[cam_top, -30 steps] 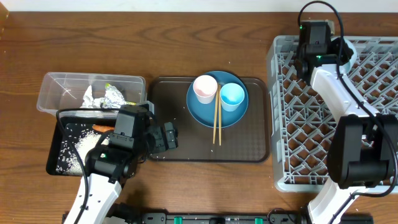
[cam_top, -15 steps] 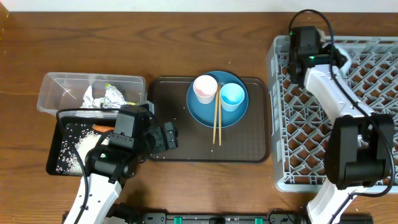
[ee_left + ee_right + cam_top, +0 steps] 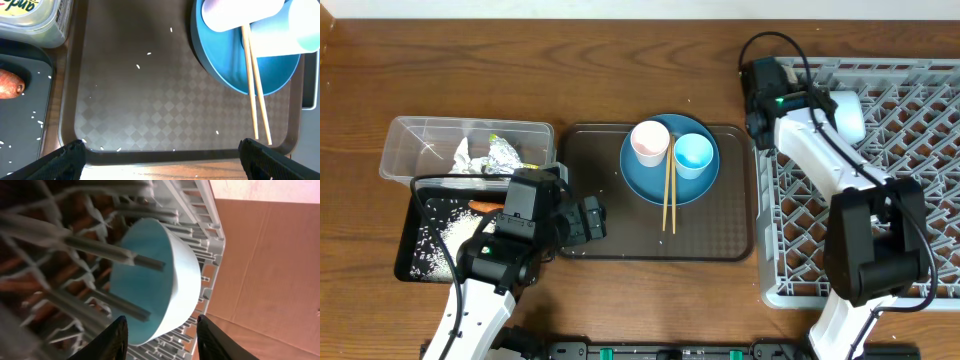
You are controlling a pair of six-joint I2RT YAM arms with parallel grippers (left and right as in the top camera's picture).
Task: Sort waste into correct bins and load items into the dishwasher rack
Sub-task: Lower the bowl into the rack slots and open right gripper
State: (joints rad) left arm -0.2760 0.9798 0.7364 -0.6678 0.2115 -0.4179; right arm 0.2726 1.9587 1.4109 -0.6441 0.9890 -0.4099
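The white bowl [image 3: 848,116] leans on its side among the pegs of the grey dishwasher rack [image 3: 920,210], near its back left corner. My right gripper [image 3: 812,103] is open just left of the bowl [image 3: 165,275], fingers apart at either side of its lower rim. On the brown tray [image 3: 590,160] the blue plate [image 3: 670,172] carries the pinkish cup [image 3: 650,142], the light blue cup [image 3: 693,155] and the chopsticks [image 3: 669,195]. My left gripper [image 3: 592,218] hangs open and empty over the brown tray's front edge [image 3: 170,159].
The clear tub [image 3: 420,145] at the left holds foil [image 3: 502,155] and tissue [image 3: 463,155]. In front of it the black tray [image 3: 412,262] holds rice [image 3: 445,235] and a carrot [image 3: 482,206]. A few rice grains [image 3: 138,66] lie on the brown tray.
My right gripper has opened and drawn back left toward the rack's edge, leaving the bowl leaning among the pegs. The left arm has not moved.
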